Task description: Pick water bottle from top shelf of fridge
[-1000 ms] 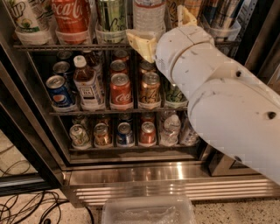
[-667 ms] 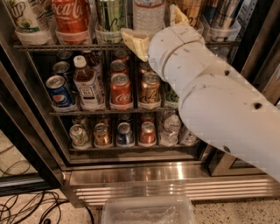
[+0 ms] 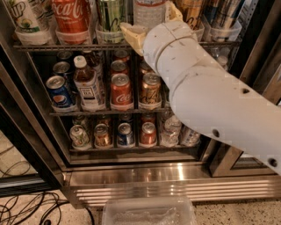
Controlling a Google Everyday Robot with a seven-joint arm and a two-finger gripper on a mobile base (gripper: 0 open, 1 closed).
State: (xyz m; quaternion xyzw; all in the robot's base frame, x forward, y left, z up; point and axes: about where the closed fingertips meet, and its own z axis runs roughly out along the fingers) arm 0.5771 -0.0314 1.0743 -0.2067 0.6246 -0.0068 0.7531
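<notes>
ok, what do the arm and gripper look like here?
The arm is glossy white: fat cylindrical shells with thin seam lines near the wrist and a few small dark holes. No cables show. The gripper, up at the top shelf, is pale yellowish tan.

Close view down arm point(image 3: 210, 101) into fridge point(image 3: 167, 176); tool point(image 3: 153, 22) at top shelf point(image 3: 66, 46).

End effector point(image 3: 151, 27) at top shelf point(image 3: 66, 46), seemingly around water bottle point(image 3: 149, 9), cans point(image 3: 120, 90) below.

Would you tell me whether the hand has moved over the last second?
Yes: measured against the top shelf, the hand has shifted slightly left, by the water bottle.
</notes>
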